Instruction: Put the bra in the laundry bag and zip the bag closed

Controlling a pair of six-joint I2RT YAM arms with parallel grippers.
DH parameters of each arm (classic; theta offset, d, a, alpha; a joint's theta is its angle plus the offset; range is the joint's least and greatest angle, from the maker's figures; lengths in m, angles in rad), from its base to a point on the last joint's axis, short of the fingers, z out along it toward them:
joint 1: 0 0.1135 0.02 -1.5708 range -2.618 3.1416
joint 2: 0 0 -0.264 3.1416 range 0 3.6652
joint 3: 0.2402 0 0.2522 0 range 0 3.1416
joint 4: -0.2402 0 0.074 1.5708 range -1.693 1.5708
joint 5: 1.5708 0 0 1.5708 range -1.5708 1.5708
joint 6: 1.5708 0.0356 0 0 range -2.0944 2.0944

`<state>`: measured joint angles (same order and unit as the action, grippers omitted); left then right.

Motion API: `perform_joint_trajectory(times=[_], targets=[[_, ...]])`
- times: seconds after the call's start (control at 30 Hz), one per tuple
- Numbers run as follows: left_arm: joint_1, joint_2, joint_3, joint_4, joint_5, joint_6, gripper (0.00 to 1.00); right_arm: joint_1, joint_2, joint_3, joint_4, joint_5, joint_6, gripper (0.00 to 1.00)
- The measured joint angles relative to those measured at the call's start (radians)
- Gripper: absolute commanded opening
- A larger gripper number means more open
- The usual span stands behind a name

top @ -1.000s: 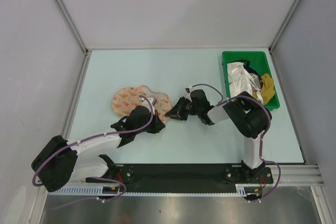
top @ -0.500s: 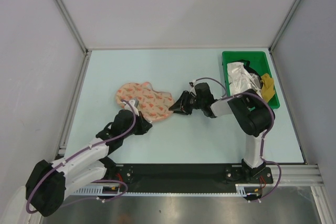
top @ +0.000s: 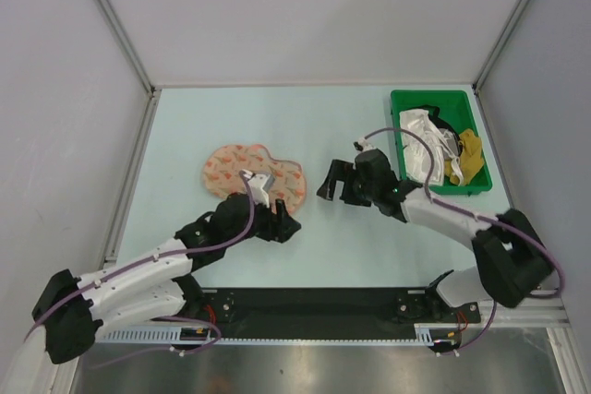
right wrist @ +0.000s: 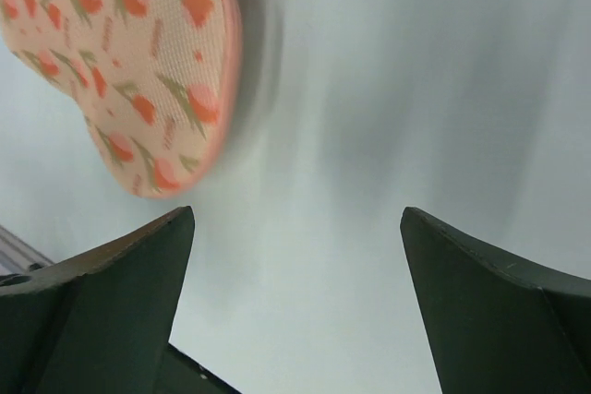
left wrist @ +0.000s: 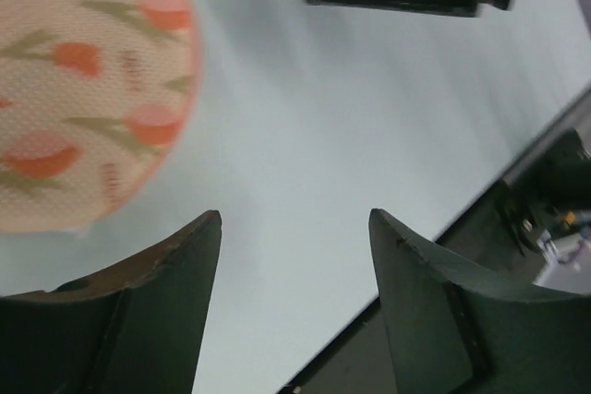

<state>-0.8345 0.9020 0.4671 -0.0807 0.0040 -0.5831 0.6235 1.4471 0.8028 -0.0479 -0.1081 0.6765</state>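
Nearest, the left gripper (top: pixel 283 225) hangs over the table (top: pixel 369 246), fingers apart, just beside the laundry bag (top: pixel 242 165), which lies flat, print up. The right gripper (top: pixel 328 184), fingers spread, sits right of it. A green bin (top: pixel 399 103) stands far right.

Stretches the left arm (top: pixel 157 260) low and forward toward the middle, left gripper (left wrist: pixel 295 219) spread wide. Reaches the right arm (top: pixel 443 219) leftward, right gripper (right wrist: pixel 295 214) likewise parted, near the left one, not touching.

A green bin (top: pixel 434 95) is set at two o'clock on the pale tabletop (top: pixel 277 122); white cloth (top: pixel 420 140) and yellow cloth (top: pixel 471 156) are heaped inside.
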Motion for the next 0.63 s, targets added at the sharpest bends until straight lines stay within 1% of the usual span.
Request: perform_joint_trajectory(times=[0.13, 0.2, 0.27, 0.37, 0.43, 0.53, 0.57, 0.63], targets=[[-0.158, 0.001, 0.0, 0.074, -0.026, 0.001, 0.75, 0.08, -0.245, -0.174, -0.032, 0.139, 0.011, 1.0], [-0.213, -0.016, -0.028, 0.133, -0.037, 0.001, 0.76, 0.143, -0.381, -0.277, -0.023, 0.201, 0.035, 1.0], [-0.245, -0.08, -0.084, 0.171, -0.05, 0.001, 0.78, 0.196, -0.526, -0.388, -0.011, 0.246, 0.075, 1.0], [-0.26, -0.3, -0.214, 0.198, -0.07, -0.004, 0.79, 0.233, -0.737, -0.537, 0.0, 0.293, 0.148, 1.0], [-0.261, -0.562, -0.319, 0.183, -0.089, -0.013, 0.79, 0.253, -0.931, -0.655, 0.002, 0.317, 0.211, 1.0], [-0.263, -0.858, -0.389, 0.136, -0.107, -0.032, 0.78, 0.278, -1.165, -0.752, -0.031, 0.344, 0.276, 1.0], [-0.263, -0.889, -0.394, 0.124, -0.105, -0.037, 0.77, 0.288, -1.242, -0.763, -0.047, 0.348, 0.3, 1.0], [-0.263, -0.893, -0.398, 0.117, -0.081, -0.045, 0.78, 0.303, -1.351, -0.761, -0.035, 0.362, 0.323, 1.0]])
